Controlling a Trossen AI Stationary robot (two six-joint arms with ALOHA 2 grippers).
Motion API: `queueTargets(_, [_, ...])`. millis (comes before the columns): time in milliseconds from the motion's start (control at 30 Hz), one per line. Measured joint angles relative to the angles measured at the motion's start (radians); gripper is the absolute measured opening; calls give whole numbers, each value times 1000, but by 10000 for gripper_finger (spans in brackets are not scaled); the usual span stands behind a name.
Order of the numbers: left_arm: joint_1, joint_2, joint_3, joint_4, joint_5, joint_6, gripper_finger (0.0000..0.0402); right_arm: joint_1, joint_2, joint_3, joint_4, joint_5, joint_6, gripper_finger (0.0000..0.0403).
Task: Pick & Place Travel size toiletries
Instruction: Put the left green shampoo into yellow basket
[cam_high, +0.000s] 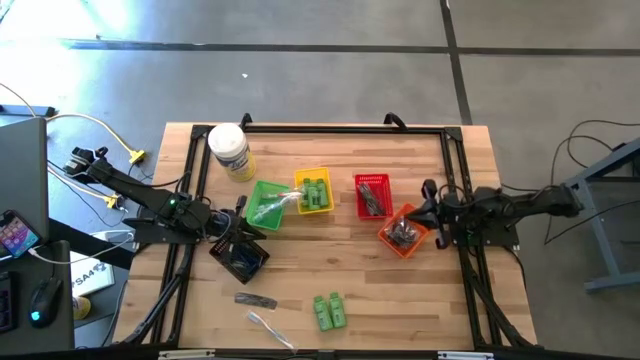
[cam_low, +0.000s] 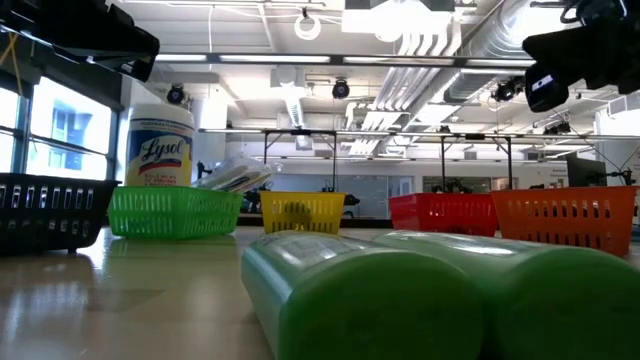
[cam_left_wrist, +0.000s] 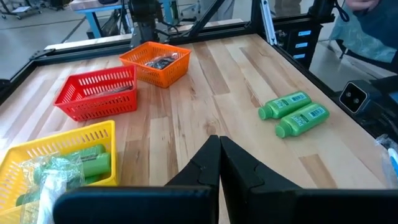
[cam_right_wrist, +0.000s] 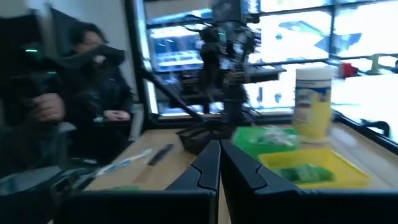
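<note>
Green bottles (cam_high: 329, 311) lie loose — 2, side by side, near the table's (cam_high: 420, 310) front edge.

The right arm's two dark fingers (cam_right_wrist: 219, 167) meet tip to tip, closed on nothing. Past them on the pale wooden table (cam_right_wrist: 174, 163) stands a yellow plastic mesh basket (cam_right_wrist: 311, 167) holding blurred green items, probably small bottles (cam_right_wrist: 303, 173). Behind it sits a green mesh basket (cam_right_wrist: 264, 138) with clear-wrapped pieces, and a tall white canister with a yellow label (cam_right_wrist: 313, 102). A black mesh basket (cam_right_wrist: 194, 140) sits below the other dark arm (cam_right_wrist: 225, 59). A slim black stick (cam_right_wrist: 160, 154) and a clear-wrapped thin stick (cam_right_wrist: 124, 161) lie on the wood. A seated person in dark clothing (cam_right_wrist: 99, 93) is beyond the table.
</note>
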Motion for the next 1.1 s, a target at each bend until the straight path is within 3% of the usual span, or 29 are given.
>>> queueTargets(100, [0, 0, 0, 0, 0, 0, 0, 0, -15, -34, 40, -54, -2, 4])
queueTargets(567, [0, 2, 0, 0, 0, -26, 0, 0, -18, -35, -12, -87, 15, 4])
queueTargets(867, [0, 43, 0, 0, 0, -31, 0, 0, -68, -36, 58, -84, 12, 4])
queueTargets(1100, [0, 93, 0, 4, 0, -56, 0, -1, -98, -36, 8, -104, -22, 4])
